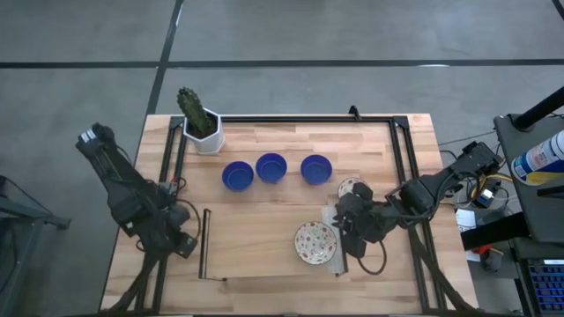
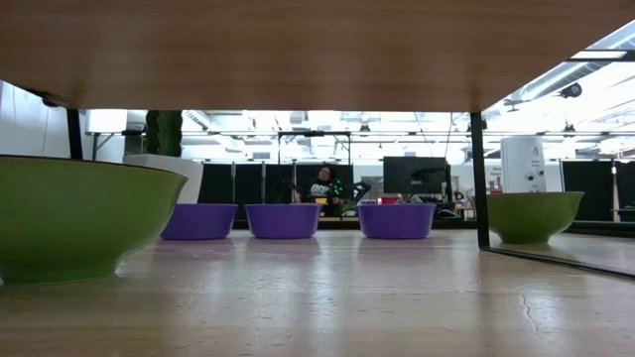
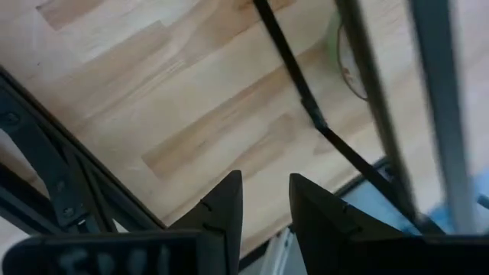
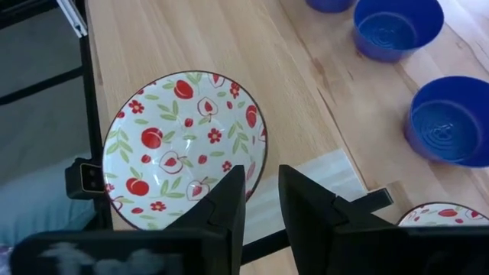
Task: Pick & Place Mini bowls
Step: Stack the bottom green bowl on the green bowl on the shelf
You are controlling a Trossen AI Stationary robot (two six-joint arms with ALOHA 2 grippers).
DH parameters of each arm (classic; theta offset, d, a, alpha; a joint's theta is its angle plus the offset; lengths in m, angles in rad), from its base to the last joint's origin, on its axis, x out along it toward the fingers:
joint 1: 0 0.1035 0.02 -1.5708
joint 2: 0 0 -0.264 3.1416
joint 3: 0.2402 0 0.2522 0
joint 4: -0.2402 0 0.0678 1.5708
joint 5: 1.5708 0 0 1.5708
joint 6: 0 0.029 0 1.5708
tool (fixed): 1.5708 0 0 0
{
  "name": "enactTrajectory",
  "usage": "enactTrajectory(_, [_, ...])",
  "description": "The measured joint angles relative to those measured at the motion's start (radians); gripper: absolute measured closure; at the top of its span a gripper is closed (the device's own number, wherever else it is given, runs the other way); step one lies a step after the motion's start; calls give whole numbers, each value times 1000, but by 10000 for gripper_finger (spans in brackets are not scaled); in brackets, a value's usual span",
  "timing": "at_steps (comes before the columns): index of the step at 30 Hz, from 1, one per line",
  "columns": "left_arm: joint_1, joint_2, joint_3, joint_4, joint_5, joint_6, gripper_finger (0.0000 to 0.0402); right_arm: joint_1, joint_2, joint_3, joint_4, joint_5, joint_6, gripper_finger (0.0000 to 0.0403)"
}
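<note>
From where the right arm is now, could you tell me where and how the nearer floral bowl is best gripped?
Take the floral bowl by its thin rim, one finger inside and one outside. It sits upright and open, too wide to span, so the rim is likely the only purchase. The right claw hangs open by the rim's nearest edge; come down from above there.

We observed the right gripper (image 1: 339, 231) lowered at mid-table, fingers narrowly parted; the left gripper (image 1: 187, 246) was moving at the side, likewise narrowly parted.
</note>
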State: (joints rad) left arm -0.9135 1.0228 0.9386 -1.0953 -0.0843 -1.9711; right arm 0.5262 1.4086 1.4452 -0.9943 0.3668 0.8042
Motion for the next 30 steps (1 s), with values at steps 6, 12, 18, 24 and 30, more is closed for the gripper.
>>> enactTrajectory(6, [-38, 99, -12, -4, 5, -67, 301, 10, 0, 0, 0, 0, -19, 335])
enactTrajectory(12, [-103, 177, -12, -2, 3, -178, 301, 32, 0, 0, 1, 1, -47, 329])
enactTrajectory(18, [-169, 188, -76, 173, -126, -256, 303, 59, 0, 0, 1, 1, -53, 326])
enactTrajectory(24, [-189, 182, -153, 246, -145, -300, 303, 84, 0, 0, 4, 3, -53, 336])
enactTrajectory(30, [-201, 161, -201, 239, -175, -334, 303, 92, 0, 0, 6, 3, -49, 339])
